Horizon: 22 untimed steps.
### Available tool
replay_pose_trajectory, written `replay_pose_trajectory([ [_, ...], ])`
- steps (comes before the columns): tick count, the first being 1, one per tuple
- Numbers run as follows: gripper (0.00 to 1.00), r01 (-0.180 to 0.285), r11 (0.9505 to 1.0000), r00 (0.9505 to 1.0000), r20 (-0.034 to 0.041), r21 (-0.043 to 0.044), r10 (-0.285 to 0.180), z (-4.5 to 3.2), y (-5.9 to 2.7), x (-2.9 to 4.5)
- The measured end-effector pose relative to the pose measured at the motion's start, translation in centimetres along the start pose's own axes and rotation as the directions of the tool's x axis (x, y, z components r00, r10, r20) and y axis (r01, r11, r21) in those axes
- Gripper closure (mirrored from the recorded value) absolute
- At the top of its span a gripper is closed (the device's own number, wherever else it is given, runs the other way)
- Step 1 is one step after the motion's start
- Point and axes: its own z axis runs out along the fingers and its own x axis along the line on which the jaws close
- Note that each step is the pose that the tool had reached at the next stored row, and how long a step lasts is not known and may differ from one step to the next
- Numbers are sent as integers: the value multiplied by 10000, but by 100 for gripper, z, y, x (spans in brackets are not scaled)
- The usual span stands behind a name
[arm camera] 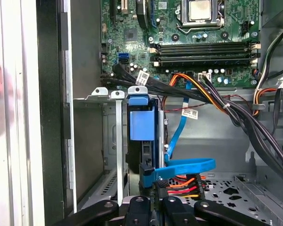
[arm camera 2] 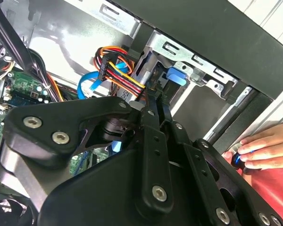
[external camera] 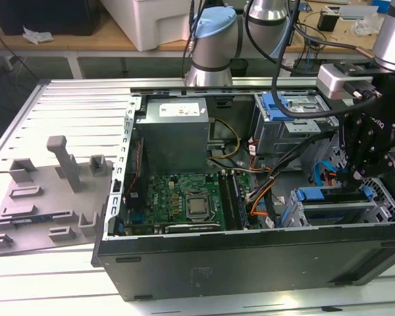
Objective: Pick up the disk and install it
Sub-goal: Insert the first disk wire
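Sliding the disk (arm camera: 142, 125) into the cage (arm camera: 114, 141) near the exterior view's right, the gripper (arm camera: 153, 207) is pinching its edge; keeping it straight is helping

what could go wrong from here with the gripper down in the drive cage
The gripper sits right against the red, orange and yellow power cable and the blue data cable, so it might snag or tug them. A person's hand rests close beside the case, within range of the arm. The disk could bind in the metal drive cage if tilted.
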Motion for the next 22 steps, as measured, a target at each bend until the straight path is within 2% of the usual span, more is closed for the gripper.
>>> replay_pose_trajectory([
  [16, 83, -22, 10000, 10000, 16, 1, 22, 2, 2, 9],
  [22, 83, -262, 9997, 9997, 8, -30, 262, 3, 2, 8],
])
